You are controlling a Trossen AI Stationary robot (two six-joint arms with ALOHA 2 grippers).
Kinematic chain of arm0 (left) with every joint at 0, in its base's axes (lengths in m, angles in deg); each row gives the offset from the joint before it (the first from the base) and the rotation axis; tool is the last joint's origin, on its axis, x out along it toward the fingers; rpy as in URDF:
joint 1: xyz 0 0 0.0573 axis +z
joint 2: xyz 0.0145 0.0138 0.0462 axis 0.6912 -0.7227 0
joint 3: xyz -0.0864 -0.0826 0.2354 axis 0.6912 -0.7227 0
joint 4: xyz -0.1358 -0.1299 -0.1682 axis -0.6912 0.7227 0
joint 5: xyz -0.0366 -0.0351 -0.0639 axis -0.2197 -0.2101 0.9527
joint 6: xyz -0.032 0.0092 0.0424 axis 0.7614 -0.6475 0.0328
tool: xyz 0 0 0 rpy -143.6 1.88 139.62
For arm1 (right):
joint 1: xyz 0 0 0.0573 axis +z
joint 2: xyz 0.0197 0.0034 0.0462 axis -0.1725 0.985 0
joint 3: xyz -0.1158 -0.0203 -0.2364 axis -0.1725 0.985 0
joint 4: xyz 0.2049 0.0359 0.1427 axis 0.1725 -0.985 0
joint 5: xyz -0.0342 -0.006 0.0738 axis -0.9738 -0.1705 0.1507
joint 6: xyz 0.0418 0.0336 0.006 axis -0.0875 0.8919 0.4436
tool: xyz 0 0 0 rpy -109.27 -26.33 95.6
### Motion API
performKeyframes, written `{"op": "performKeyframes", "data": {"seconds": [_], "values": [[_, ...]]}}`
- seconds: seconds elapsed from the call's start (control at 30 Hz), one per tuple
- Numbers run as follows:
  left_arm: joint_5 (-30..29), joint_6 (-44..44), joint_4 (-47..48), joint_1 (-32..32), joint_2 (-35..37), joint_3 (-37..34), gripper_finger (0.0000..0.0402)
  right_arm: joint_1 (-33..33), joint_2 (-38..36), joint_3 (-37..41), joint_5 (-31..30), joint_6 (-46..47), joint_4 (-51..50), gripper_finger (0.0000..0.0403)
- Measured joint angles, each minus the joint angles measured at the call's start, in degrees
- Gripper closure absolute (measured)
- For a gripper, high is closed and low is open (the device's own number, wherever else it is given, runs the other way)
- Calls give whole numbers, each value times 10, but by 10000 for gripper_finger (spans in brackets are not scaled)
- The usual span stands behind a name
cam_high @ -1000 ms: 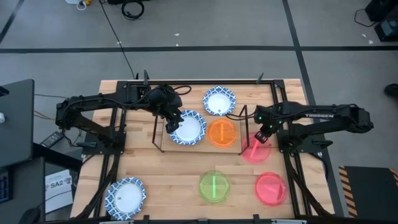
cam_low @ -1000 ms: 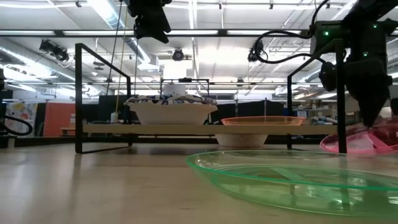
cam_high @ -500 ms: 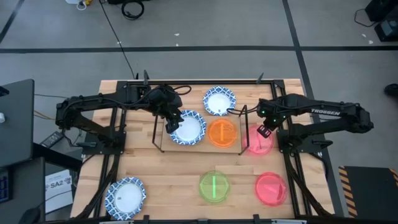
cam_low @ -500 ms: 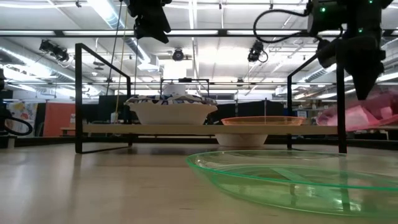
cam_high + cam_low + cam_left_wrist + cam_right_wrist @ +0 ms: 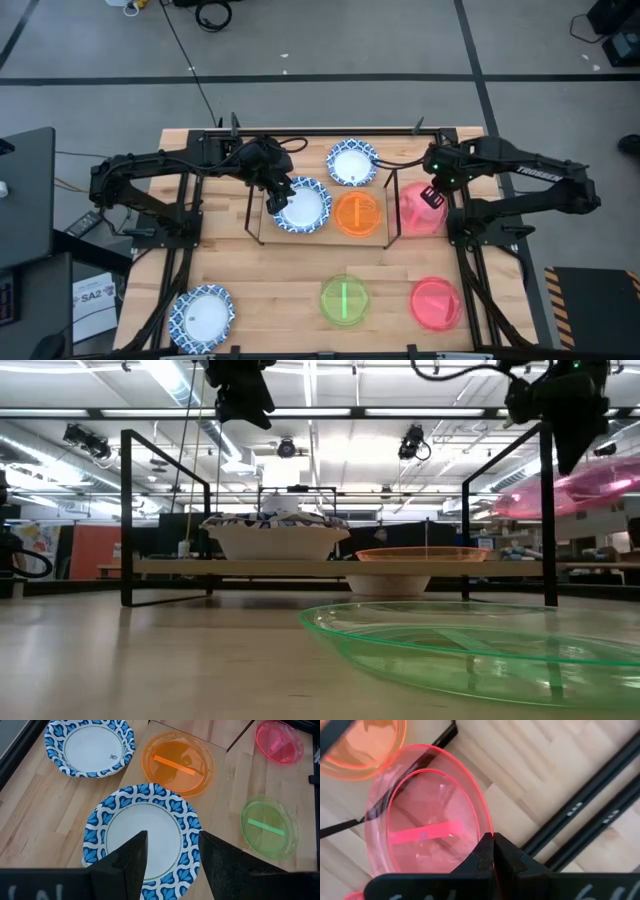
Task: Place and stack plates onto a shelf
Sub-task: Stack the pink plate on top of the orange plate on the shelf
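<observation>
The shelf (image 5: 262, 228) is a low wood board with black wire frames. On it rest a white plate with a blue rim (image 5: 303, 206) and an orange plate (image 5: 358, 213). My left gripper (image 5: 283, 190) hovers open over the blue-rimmed plate (image 5: 145, 835), touching nothing. My right gripper (image 5: 433, 195) is shut on a translucent red-pink plate (image 5: 418, 210), just right of the shelf's right wire frame. In the low view this plate (image 5: 575, 488) hangs in the air above board height. My right gripper (image 5: 493, 850) pinches the red-pink plate's rim (image 5: 487, 832) between its two fingers, at the edge on the table's far right side. The fingers come from above, slanting down. The plate is lifted clear of the table and tilted slightly, reaching out from the fingers.
A second blue-rimmed plate (image 5: 353, 162) lies on the table behind the shelf. A green plate (image 5: 344, 299) and another red-pink plate (image 5: 436, 304) lie near the front edge, and a third blue-rimmed plate (image 5: 203, 318) at the near left corner. The shelf's right part holds the orange plate.
My right gripper has risen and moved toward the table's far edge, staying shut on the red-pink plate. The plate was low by the tabletop and is now lifted clear, higher than the shelf board, beside the right wire frame. The left arm has kept still.
</observation>
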Motion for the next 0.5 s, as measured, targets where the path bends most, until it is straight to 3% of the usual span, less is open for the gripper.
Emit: {"op": "performKeyframes", "data": {"seconds": [0.5], "values": [[0,0,0,0,0,0,219,-1,0,-135,-99,-6,-62,396]]}}
